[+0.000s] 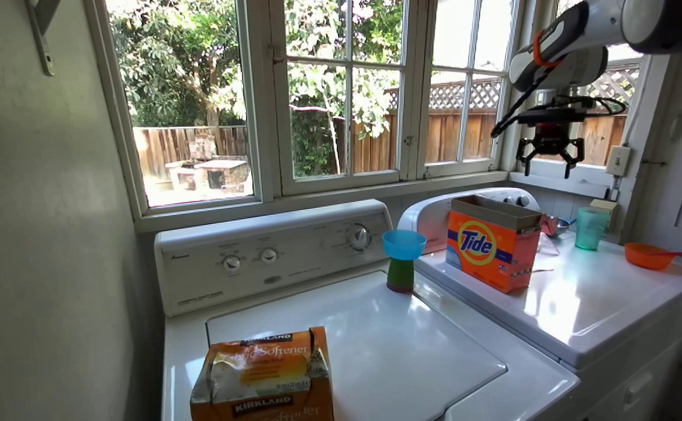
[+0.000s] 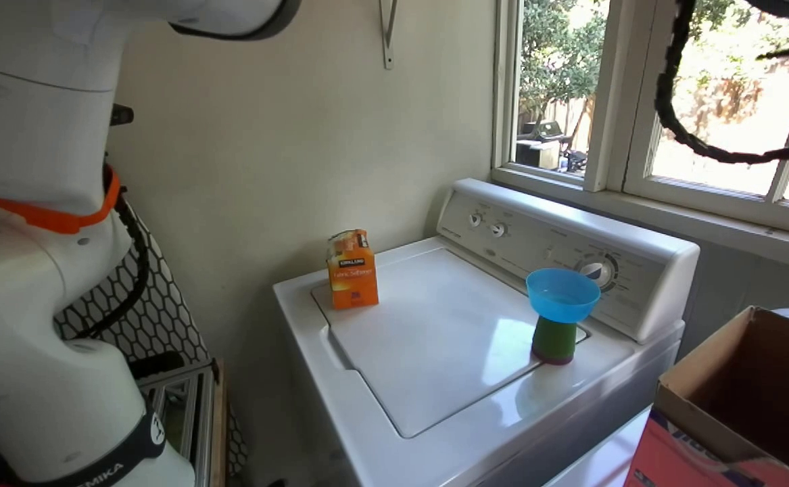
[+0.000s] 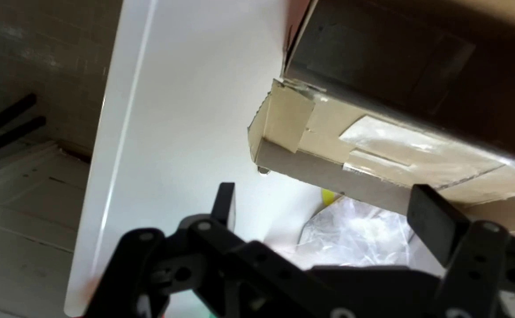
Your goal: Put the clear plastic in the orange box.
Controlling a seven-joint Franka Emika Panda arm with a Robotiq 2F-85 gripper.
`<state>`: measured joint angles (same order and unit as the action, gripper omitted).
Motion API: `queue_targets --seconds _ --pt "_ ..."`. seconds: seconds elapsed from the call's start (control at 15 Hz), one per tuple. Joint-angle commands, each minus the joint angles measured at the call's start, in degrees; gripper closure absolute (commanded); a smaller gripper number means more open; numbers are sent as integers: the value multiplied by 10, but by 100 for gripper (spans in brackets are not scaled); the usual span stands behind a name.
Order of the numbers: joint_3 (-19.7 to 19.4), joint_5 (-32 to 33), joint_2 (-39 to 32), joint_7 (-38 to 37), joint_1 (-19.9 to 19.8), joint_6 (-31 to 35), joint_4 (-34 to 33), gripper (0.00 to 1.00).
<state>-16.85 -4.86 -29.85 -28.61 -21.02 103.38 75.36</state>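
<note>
just beside the orange box (image 1: 490, 251) lies the clear plastic (image 3: 358, 234), partly hidden by the box's flap (image 3: 385, 152). the end effector (image 1: 547, 172) has its jaws apart (nothing gripped). descend clear of the flap, then pinch a crease before lifting.

Free air lies below my fingers (image 3: 436, 223), and a bare strip runs past the orange box (image 1: 487, 251) along the front edge of the counter (image 3: 186, 110). The box blocks the edge beside the washer (image 1: 376, 345), its flap (image 3: 328, 145) covering part of the clear plastic (image 3: 358, 234). A green cup (image 1: 591, 229) and orange bowl (image 1: 647, 256) narrow the opposite edge; the back edge I can't judge well.
</note>
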Motion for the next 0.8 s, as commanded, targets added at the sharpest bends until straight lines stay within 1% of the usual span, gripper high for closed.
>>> queue_targets --seconds 0.0,0.2,0.27,0.33,0.4,0.47,0.53,0.6,0.73 --pt "-1 -1 -11 -3 -2 -1 -10 0" --pt "-1 0 -10 -2 -1 0 -10 0" --pt "5 14 13 62 0 37 27 0" --pt "10 13 5 93 -5 42 19 0" --pt "8 18 -13 120 -7 58 0 0" --pt "7 23 -25 151 -10 58 -15 0" --pt "11 22 -43 186 -21 45 -42 0" --pt "13 24 -53 217 -27 46 -54 0" --pt "20 21 -87 286 -47 36 -98 0"
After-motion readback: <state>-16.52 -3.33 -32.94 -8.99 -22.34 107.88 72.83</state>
